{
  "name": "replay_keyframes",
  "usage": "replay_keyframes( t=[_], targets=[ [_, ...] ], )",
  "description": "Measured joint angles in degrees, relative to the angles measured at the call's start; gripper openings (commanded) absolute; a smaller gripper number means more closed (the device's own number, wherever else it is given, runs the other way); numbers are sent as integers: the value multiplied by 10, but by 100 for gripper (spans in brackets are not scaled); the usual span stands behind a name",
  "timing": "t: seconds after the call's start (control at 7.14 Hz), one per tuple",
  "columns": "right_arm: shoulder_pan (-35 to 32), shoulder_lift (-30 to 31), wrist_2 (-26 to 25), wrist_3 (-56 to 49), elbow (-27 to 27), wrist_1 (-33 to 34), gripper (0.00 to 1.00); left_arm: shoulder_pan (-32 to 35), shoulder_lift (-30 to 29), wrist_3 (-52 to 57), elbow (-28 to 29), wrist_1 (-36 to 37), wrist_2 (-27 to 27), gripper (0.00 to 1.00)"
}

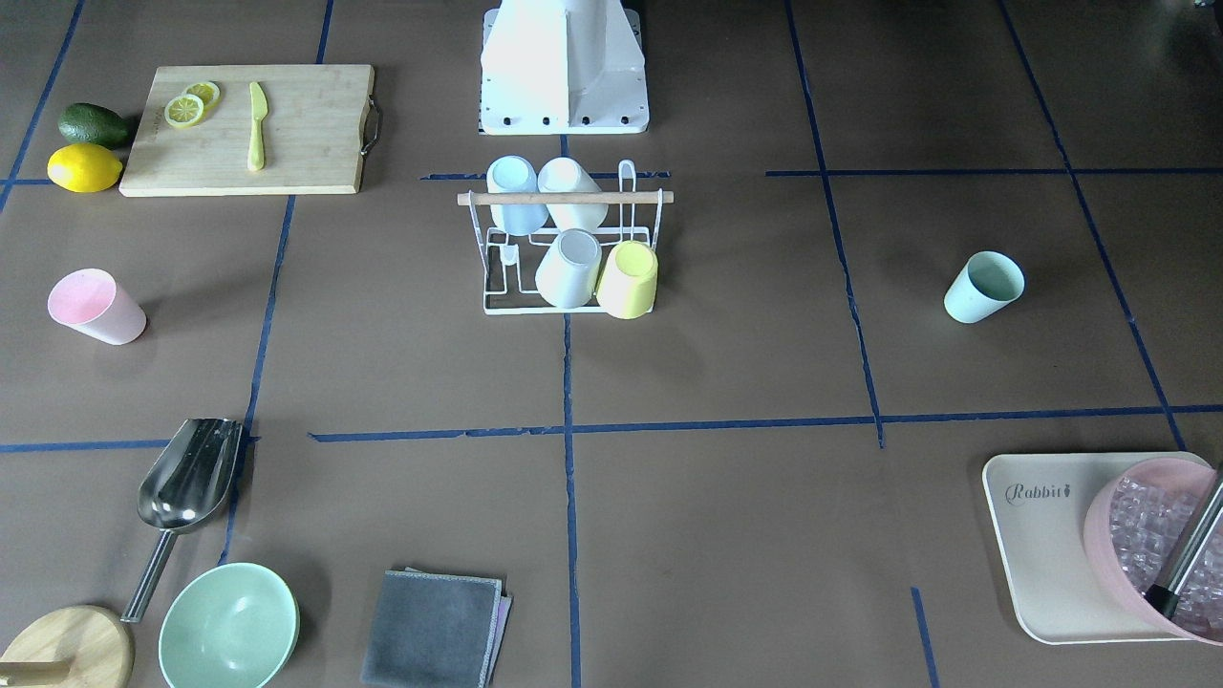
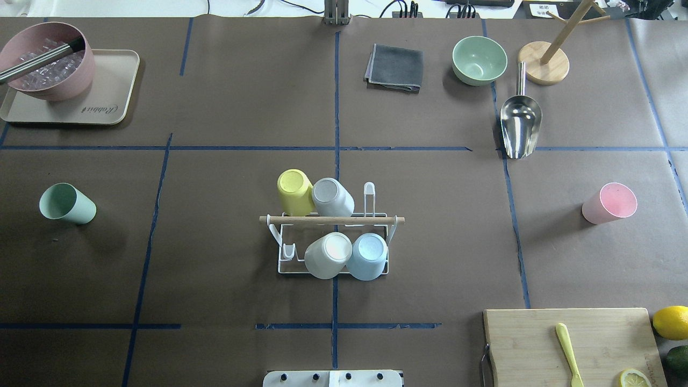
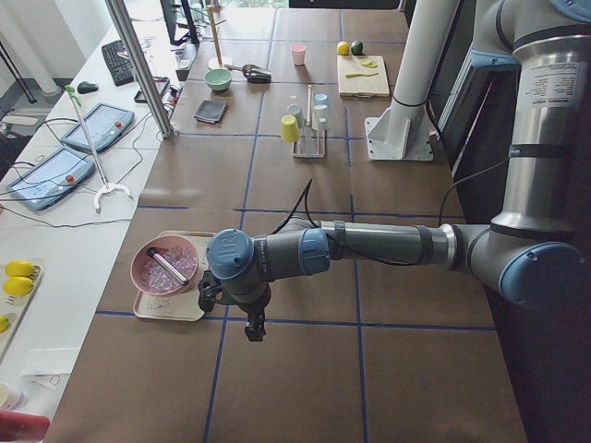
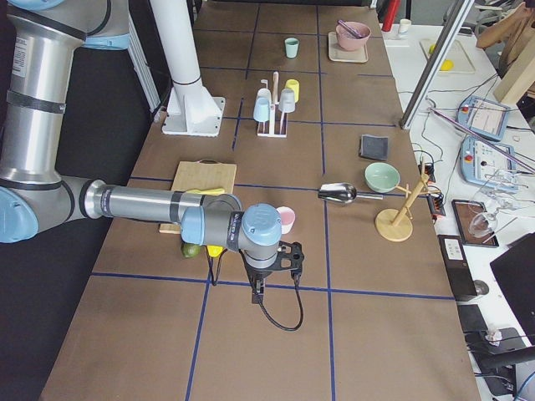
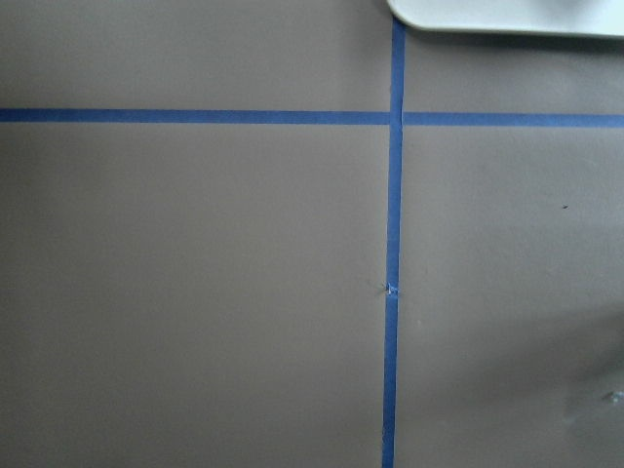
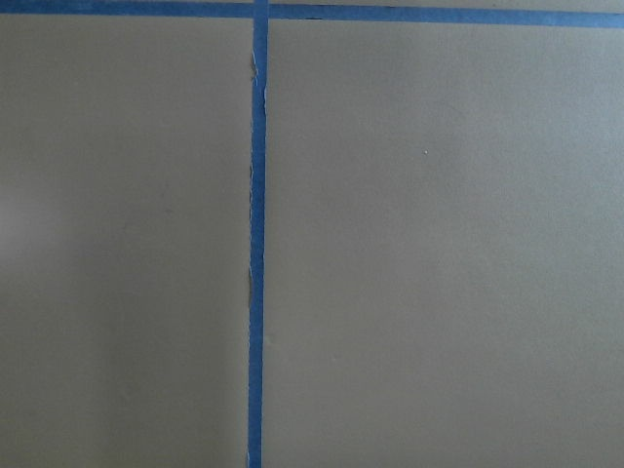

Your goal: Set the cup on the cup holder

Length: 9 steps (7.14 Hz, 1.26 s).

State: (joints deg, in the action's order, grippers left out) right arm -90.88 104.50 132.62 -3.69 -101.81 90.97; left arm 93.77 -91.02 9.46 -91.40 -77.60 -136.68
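White wire cup holder (image 2: 376, 219) bears four cups (image 2: 294, 188); mint-green plastic cup (image 2: 67, 203) and pink plastic cup (image 2: 609, 203) sit unplaced on the desk (image 2: 215, 242); the left end effector (image 3: 253, 330) and right end effector (image 4: 257, 294) are apart.

Brown table (image 2: 242, 80) gridded with blue tape (image 2: 242, 148); white side bench (image 3: 83, 263), perhaps holding tablets (image 3: 102, 125)

A brown surface (image 1: 726, 363) was crossed by blue tape lines (image 1: 569, 497). On a bamboo cutting board (image 1: 315, 134) lay two lemon slices (image 1: 184, 111) and a yellow-green knife (image 1: 256, 126); an avocado (image 1: 93, 124) and a whole lemon (image 1: 84, 168) sat just beside its edge. A metal scoop (image 1: 189, 473) lay near a green bowl (image 1: 228, 626), a round wooden stand base (image 1: 67, 650) and a folded grey cloth (image 1: 435, 628). A beige tray (image 1: 1037, 535) held a pink bowl (image 1: 1101, 554) of ice cubes (image 1: 1142, 535), with a metal utensil (image 1: 1190, 549) resting in it.
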Motion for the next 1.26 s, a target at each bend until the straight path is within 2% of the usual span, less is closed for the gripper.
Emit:
replay_keyframes(
  t=[0.98,1.26],
  targets=[
    [-1,-5,0,-5,0,-1,100,-4,-2,3,-11,0,22,100],
    [-1,-25,0,2,1,5,100,-17,-30,0,-17,20,43,100]
  ],
)
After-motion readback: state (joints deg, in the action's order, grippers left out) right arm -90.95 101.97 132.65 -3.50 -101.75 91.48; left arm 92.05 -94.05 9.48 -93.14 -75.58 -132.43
